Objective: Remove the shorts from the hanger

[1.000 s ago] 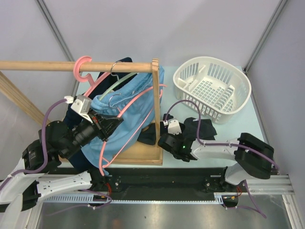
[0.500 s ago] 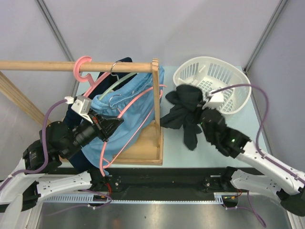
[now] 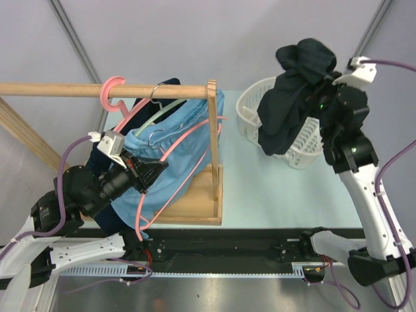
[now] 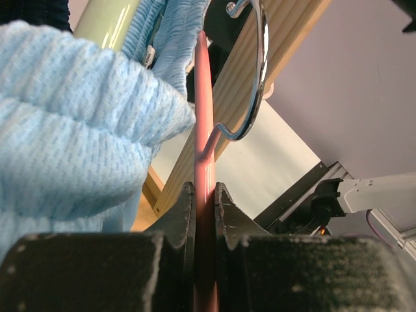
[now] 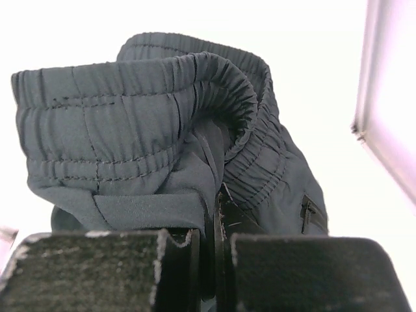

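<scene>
1. Waistband of the dark shorts (image 3: 292, 97) sits pinched in our right pincer (image 5: 214, 233), high above the basket (image 3: 247, 116).
2. We should lower over its middle before releasing, so no leg drapes the rim.
3. Our left pincer (image 4: 205, 198) clamps the empty pink hanger (image 4: 202, 97).

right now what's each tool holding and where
The left tool pinches the pink hanger on its thin bar; right tool grips the dark shorts near the waistband.

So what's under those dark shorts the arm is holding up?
The white basket: its left rim and slatted wall show. The shorts cover the rest, so any contents there are hidden.
</scene>
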`<state>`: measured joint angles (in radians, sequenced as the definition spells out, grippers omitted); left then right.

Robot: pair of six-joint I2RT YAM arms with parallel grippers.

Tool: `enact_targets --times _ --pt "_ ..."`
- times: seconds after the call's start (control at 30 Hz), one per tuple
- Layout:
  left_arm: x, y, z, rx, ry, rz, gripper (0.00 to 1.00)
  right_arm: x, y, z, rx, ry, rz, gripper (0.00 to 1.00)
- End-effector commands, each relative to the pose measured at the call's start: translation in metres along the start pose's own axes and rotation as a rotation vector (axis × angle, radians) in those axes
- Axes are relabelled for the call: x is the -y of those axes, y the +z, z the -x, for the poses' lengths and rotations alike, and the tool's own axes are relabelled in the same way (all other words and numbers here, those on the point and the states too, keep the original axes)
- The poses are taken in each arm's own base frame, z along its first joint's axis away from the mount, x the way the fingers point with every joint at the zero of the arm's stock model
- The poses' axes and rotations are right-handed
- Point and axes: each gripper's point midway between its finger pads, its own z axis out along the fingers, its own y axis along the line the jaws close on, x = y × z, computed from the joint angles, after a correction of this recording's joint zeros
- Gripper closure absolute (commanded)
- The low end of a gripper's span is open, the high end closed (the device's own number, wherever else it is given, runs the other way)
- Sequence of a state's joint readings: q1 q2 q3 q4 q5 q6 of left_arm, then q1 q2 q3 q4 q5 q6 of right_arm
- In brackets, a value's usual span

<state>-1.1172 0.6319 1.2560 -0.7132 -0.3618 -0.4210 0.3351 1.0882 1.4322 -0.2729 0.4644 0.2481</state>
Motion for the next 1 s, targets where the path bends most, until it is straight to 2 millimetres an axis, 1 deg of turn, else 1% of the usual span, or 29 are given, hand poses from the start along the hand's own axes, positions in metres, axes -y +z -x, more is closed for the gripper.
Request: enact_targets --times 0.0,0.07,0.1,0.2,0.23,0.3,0.33,0.37,0.43,0.47,0.5,0.53,0.57,0.6,0.67,0.7,0.77,0.8,0.83,0.93,0.97 --pt "0.010 -0.013 0.012 0.025 -0.048 -0.060 0.99 0.006 0.027 0.035 0.036 0.021 0.012 1.00" --pt "0.011 -0.013 0.012 0.025 -0.050 -0.063 0.99 0.017 0.036 0.030 0.009 -0.010 -0.030 1.00" --pt "0.011 -0.014 0.013 0.031 -0.053 -0.068 1.00 0.022 0.045 0.023 -0.007 -0.026 -0.063 1.00" --pt "0.013 -0.014 0.014 0.033 -0.053 -0.077 1.00 0.035 0.055 0.001 -0.067 -0.049 -0.113 1.00" --pt "0.014 -0.014 0.014 0.033 -0.052 -0.084 1.00 0.038 0.060 -0.016 -0.122 -0.058 -0.120 0.99" --pt "0.016 -0.014 0.015 0.035 -0.052 -0.090 1.00 0.041 0.062 -0.039 -0.199 -0.054 -0.128 0.95" --pt "0.017 -0.013 0.016 0.037 -0.053 -0.093 1.00 0.046 0.066 -0.057 -0.244 -0.063 -0.146 0.94" --pt "0.018 -0.012 0.015 0.032 -0.052 -0.094 1.00 0.050 0.066 -0.065 -0.269 -0.067 -0.157 0.94" --pt "0.019 -0.012 0.016 0.030 -0.053 -0.098 1.00 0.060 0.067 -0.091 -0.355 -0.079 -0.192 0.93" --pt "0.021 -0.012 0.016 0.027 -0.053 -0.103 1.00 0.063 0.066 -0.100 -0.384 -0.084 -0.203 0.90" --pt "0.021 -0.011 0.016 0.025 -0.054 -0.104 1.00 0.068 0.062 -0.110 -0.419 -0.083 -0.220 0.78" --pt "0.021 -0.011 0.016 0.026 -0.054 -0.103 1.00 0.071 0.060 -0.119 -0.443 -0.082 -0.229 0.31" --pt "0.022 -0.008 0.015 0.020 -0.052 -0.102 1.00 0.075 0.057 -0.131 -0.478 -0.084 -0.239 0.09" --pt "0.023 -0.009 0.015 0.018 -0.052 -0.107 1.00 0.080 0.050 -0.143 -0.529 -0.092 -0.260 0.01" --pt "0.021 -0.006 0.011 0.004 -0.044 -0.096 1.00 0.085 0.043 -0.152 -0.573 -0.076 -0.296 0.00" --pt "0.021 -0.005 0.011 0.000 -0.043 -0.093 1.00 0.087 0.035 -0.157 -0.603 -0.076 -0.308 0.00" --pt "0.021 -0.003 0.009 -0.009 -0.039 -0.090 1.00 0.087 0.027 -0.161 -0.617 -0.082 -0.309 0.00" --pt "0.021 -0.002 0.007 -0.017 -0.036 -0.086 1.00 0.085 0.019 -0.160 -0.619 -0.089 -0.307 0.00" --pt "0.020 -0.002 0.006 -0.021 -0.035 -0.083 1.00 0.084 0.016 -0.160 -0.621 -0.096 -0.305 0.00" --pt "0.017 -0.001 0.004 -0.031 -0.032 -0.061 1.00 0.059 0.000 -0.160 -0.634 -0.100 -0.216 0.00" --pt "0.017 -0.001 0.004 -0.033 -0.030 -0.060 1.00 0.036 -0.009 -0.166 -0.659 -0.100 -0.136 0.00"
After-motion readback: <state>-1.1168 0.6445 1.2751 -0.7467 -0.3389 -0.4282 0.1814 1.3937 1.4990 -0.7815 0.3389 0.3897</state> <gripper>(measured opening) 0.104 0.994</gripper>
